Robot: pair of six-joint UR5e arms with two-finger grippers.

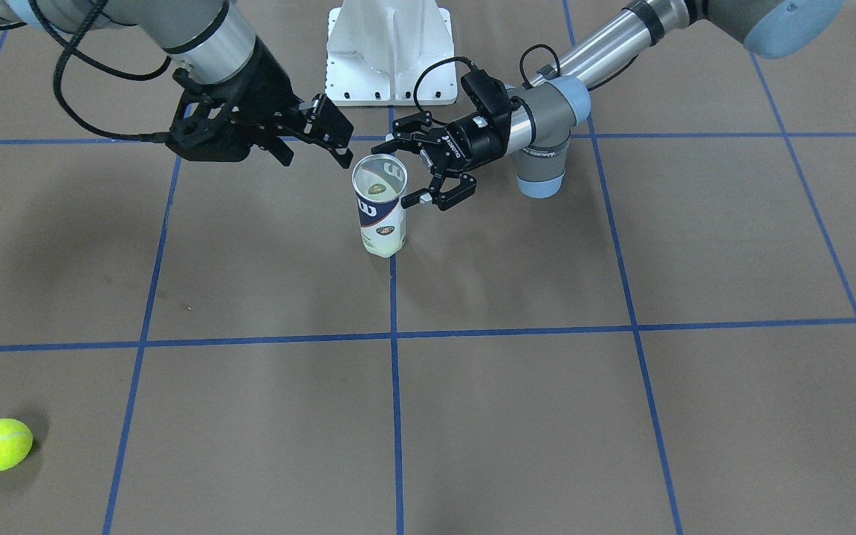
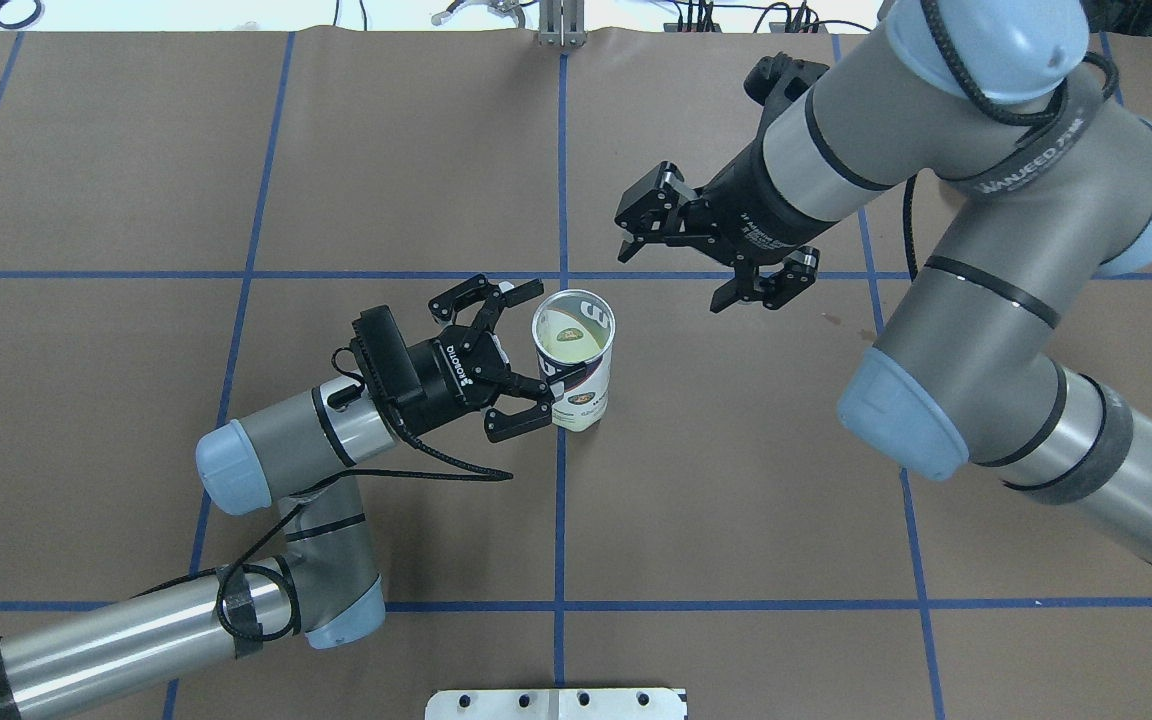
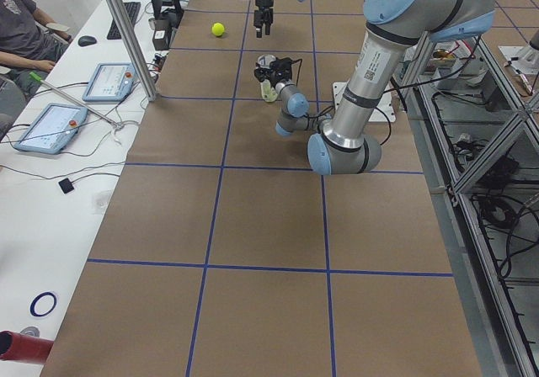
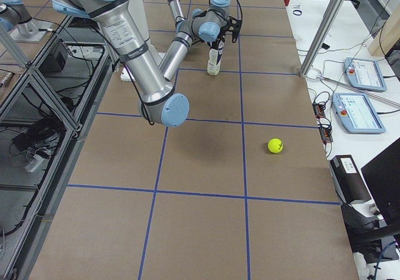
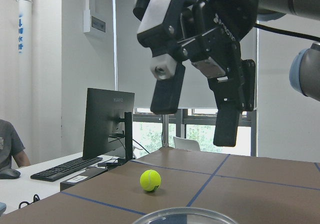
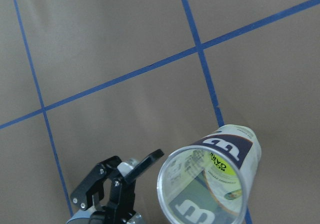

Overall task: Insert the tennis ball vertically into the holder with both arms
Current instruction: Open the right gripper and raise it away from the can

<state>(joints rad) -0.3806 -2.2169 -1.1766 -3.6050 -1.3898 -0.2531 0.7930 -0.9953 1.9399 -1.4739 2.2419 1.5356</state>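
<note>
**Can upright at table centre, both grippers open, ball far off**

The clear plastic cylindrical can point(image 1: 380, 212), with a silver rim and a white and navy label, stands upright with its mouth open, on a blue line near the middle of the overhead view. A yellowish round patch shows low inside it; I cannot tell what it is.

The left gripper point(image 2: 533, 338), black with jointed fingers, lies level beside the can. Its jaws are spread wide, one fingertip on each side of the can's upper wall. Whether they touch is unclear.

The right gripper point(image 2: 671, 278) hangs up and to the right of the can in the overhead view. Its jaws are wide apart, it holds nothing, and it is clear of the rim.

The fuzzy yellow-green tennis ball point(image 1: 1, 444) sits alone on the table at the lower left corner of the front view, well apart from the can.

The table top point(image 1: 547, 416) is matte brown paper with a blue tape grid. A white metal pedestal base point(image 1: 389, 52) stands at top centre of the front view, behind the can.

In the left wrist view the right gripper's fingers point(image 5: 167, 91) block the upper middle. A black monitor point(image 5: 107, 124) and a keyboard point(image 5: 67, 169) sit on a white desk at left.
</note>
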